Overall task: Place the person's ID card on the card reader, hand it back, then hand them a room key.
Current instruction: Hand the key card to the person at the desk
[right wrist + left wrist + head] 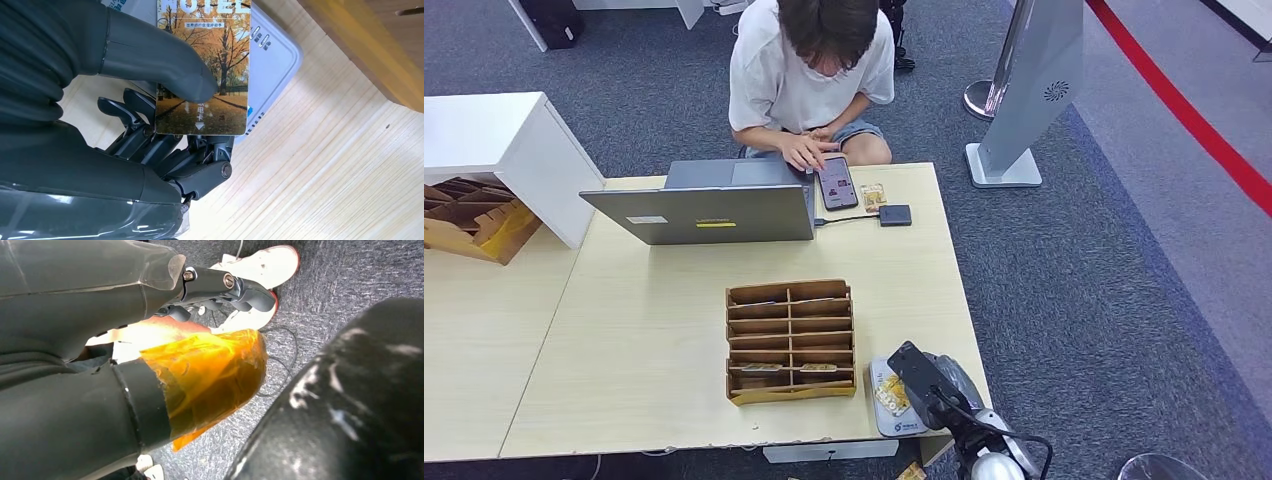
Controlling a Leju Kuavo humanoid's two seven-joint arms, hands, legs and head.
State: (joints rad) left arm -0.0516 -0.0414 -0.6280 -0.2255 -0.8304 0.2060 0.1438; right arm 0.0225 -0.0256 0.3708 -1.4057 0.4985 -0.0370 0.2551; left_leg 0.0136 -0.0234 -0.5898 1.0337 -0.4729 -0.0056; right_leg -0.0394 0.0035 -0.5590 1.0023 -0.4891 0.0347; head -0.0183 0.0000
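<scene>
Head view: right hand (929,392) over half-hidden card (890,392)

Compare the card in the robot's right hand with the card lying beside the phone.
The held card, pinched by the right hand, hangs over the white reader at the robot's edge; the card by the phone lies loose on the table at the person's edge. The held card's autumn-tree print is readable; the other's is too small to tell. Both look yellowish.
</scene>
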